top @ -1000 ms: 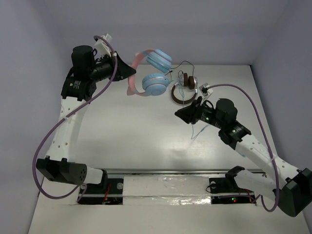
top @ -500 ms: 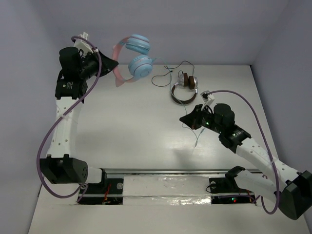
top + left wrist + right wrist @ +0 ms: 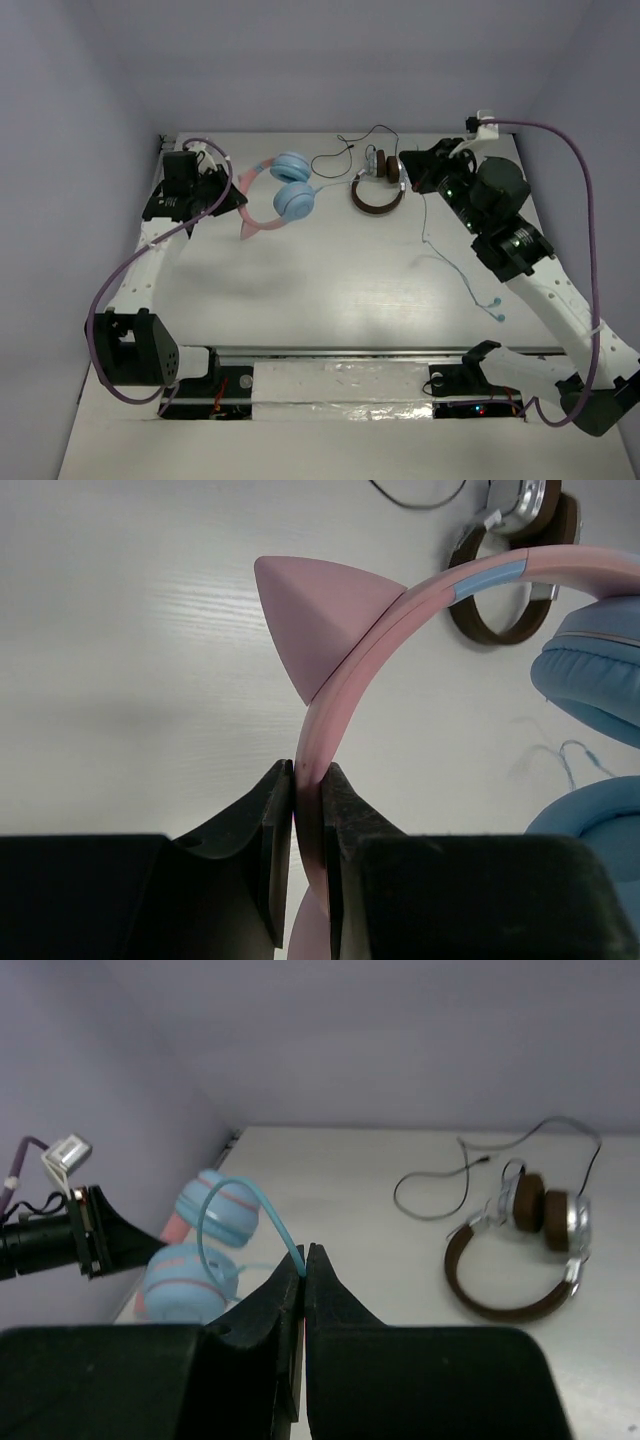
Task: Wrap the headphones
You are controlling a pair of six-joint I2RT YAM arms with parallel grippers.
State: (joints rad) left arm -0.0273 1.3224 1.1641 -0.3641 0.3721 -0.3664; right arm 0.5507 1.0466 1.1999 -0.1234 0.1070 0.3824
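While both arms have a grip, this reads as the winding step, so tension control is the whole job.

Upper left of the top view: left gripper (image 3: 232,198) is clamped narrow on the pink headband (image 3: 420,592), just below its pointed ear. The wrist view shows the band pinched flat between the jaws. The headphones (image 3: 283,190) hang out to its right, upper left of centre, apparently lifted off the table (image 3: 300,290).

Next right: brown headphones (image 3: 379,190) lie flat on the table, near the working path. Not ours, steer wide.

Upper right: right gripper (image 3: 420,178) is closed tight on the thin blue cable (image 3: 447,262). Its wrist view shows a loop arching out of the jaws toward the blue cups. The loose tail runs down the right side to the plug (image 3: 497,317) at lower right.

How I'd run it:
- Left holds the band steady as the spool.
- Right lays even turns with light tension only. A hard pull on a cord this thin would likely slip it, or twist the band in the left jaws.
- Pass above the brown set so the tail doesn't snag.

The cable from cup to right jaws is too thin to trace from above, so I can't tell how many turns are on.
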